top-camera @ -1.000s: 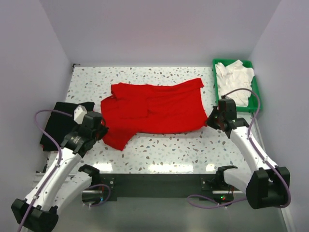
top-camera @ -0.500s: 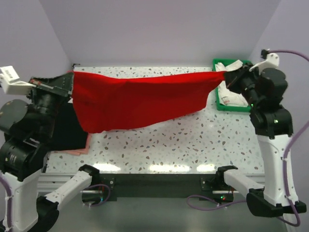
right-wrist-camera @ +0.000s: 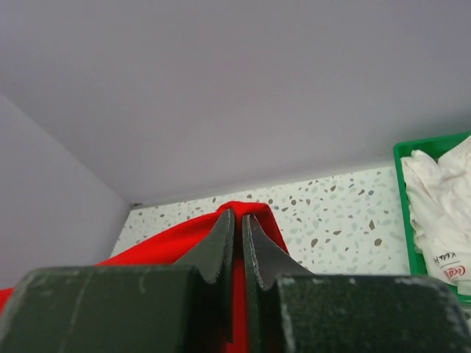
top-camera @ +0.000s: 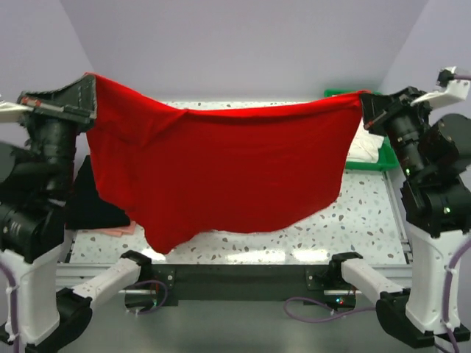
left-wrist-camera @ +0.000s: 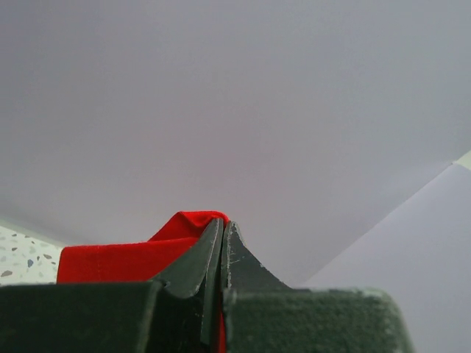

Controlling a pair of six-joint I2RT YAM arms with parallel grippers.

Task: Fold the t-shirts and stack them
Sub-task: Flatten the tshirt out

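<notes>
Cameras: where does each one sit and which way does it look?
Top external: above, behind the arms, looking down at the table and held-up red t-shirt; both arms show.
Left wrist: on left arm, facing the wall; own fingers show.
Right wrist: on right arm, facing table and green tray; own fingers show.
Shared: all see the red t-shirt.

Left tool [left-wrist-camera: 222, 224] and right tool [right-wrist-camera: 238, 215] high, apart, seemingly clamped tight.
</notes>
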